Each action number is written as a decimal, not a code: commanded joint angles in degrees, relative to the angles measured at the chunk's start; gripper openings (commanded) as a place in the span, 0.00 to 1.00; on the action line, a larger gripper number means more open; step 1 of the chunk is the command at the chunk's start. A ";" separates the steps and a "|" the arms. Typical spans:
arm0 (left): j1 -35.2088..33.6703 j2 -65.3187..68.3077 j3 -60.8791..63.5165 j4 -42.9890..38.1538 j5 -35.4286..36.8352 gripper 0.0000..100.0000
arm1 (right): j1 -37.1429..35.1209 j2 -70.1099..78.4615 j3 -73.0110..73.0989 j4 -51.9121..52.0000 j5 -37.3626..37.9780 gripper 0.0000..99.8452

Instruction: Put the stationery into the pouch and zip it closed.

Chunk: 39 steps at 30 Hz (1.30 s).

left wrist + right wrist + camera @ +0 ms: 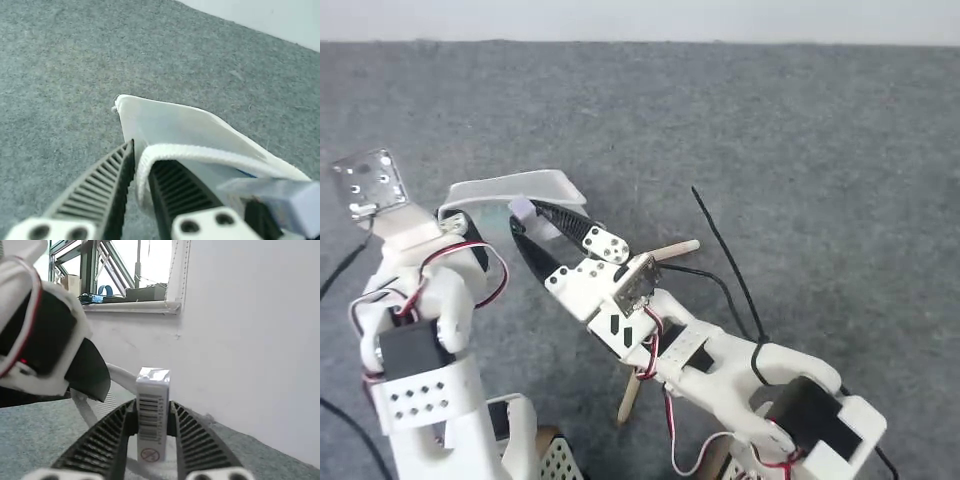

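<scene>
The white pouch [510, 187] is lifted off the grey mat, and my left gripper [140, 150] is shut on its thick rim [200, 152], holding the mouth up. In the high view the left gripper [472, 235] sits just under the pouch's near edge. My right gripper [523, 218] is shut on a small pale eraser [522, 208] right at the pouch mouth. The right wrist view shows that eraser [152, 415] upright between the right gripper's [152, 405] fingers, with the pouch rim [120, 372] just beyond. The eraser [285, 197] also shows over the pouch's mouth.
A wooden pencil [675, 248] lies on the mat, partly under the right arm. A second wooden stick [630, 395] pokes out below that arm. A black cable [725, 260] runs across the mat on the right. Grey mat extends far behind the pouch.
</scene>
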 commanded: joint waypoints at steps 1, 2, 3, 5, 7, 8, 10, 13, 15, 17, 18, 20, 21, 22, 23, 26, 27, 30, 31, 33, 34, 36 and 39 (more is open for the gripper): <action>-0.26 -0.53 -1.10 -0.35 -0.18 0.01 | 0.84 -0.13 -2.64 0.04 1.05 0.13; -0.26 -0.53 -1.10 -0.35 -0.18 0.01 | 0.84 -0.13 -2.55 0.13 1.05 0.14; -0.26 -0.53 -1.10 -0.35 -0.18 0.01 | 0.84 -0.13 -2.55 0.04 1.05 0.14; -0.26 -0.53 -1.10 -0.35 -0.18 0.01 | 0.84 -0.22 -2.46 -0.31 1.23 0.13; -0.26 -0.53 -1.10 -0.35 -0.18 0.01 | 0.84 -0.84 -1.76 -0.31 3.43 0.12; -0.26 -0.53 -1.10 -0.35 -0.18 0.01 | 0.57 -1.54 -1.14 -0.31 4.66 0.12; -0.26 -0.53 -1.10 -0.35 -0.18 0.01 | -0.48 -3.91 0.44 -0.31 6.15 0.12; -0.26 -0.53 -1.10 -0.35 -0.18 0.01 | -1.01 -7.87 2.64 0.22 6.07 0.12; -0.26 -0.53 -1.10 -0.35 -0.18 0.01 | -0.75 -10.07 3.60 0.84 6.07 0.12; -0.26 -0.53 -1.10 -0.35 -0.18 0.01 | -0.66 -12.35 4.04 4.00 6.07 0.12; -0.26 -0.53 -1.10 -0.35 -0.18 0.01 | -0.66 -13.32 4.13 5.76 6.07 0.12; -0.26 -0.53 -1.10 -0.35 -0.18 0.01 | -0.66 -15.34 4.75 9.19 6.07 0.12; -0.26 -0.53 -1.10 -0.35 -0.18 0.01 | -0.66 -16.31 5.10 10.95 6.07 0.12; -0.26 -0.53 -1.10 -0.35 -0.18 0.01 | -0.66 -17.27 5.27 12.62 6.07 0.12; -0.26 -0.53 -1.10 -0.35 -0.18 0.01 | -0.66 -18.24 5.54 14.37 6.07 0.12; -0.26 -0.53 -1.10 -0.35 -0.18 0.01 | -0.66 -21.23 5.63 20.18 6.07 0.12; -0.35 -0.53 -1.10 -0.35 -0.18 0.01 | -0.66 -22.20 5.63 22.46 6.07 0.12; -0.44 -0.53 -1.10 -0.35 -0.18 0.01 | -0.31 -25.63 5.63 30.29 6.07 0.12; -0.44 -0.53 -1.10 -0.35 -0.18 0.01 | 0.31 -27.03 5.63 33.19 6.07 0.12; -0.44 -0.53 -1.10 -0.35 -0.18 0.01 | 1.01 -30.02 5.54 38.55 6.07 0.12; -0.44 -0.53 -1.10 -0.35 -0.18 0.01 | 1.54 -31.78 5.45 41.10 6.07 0.12; -0.44 -0.53 -1.10 -0.35 -0.18 0.01 | 2.07 -35.30 5.45 46.46 5.98 0.12; -0.44 -0.53 -0.84 -0.44 -0.09 0.01 | 2.15 -40.66 5.36 56.04 5.98 0.12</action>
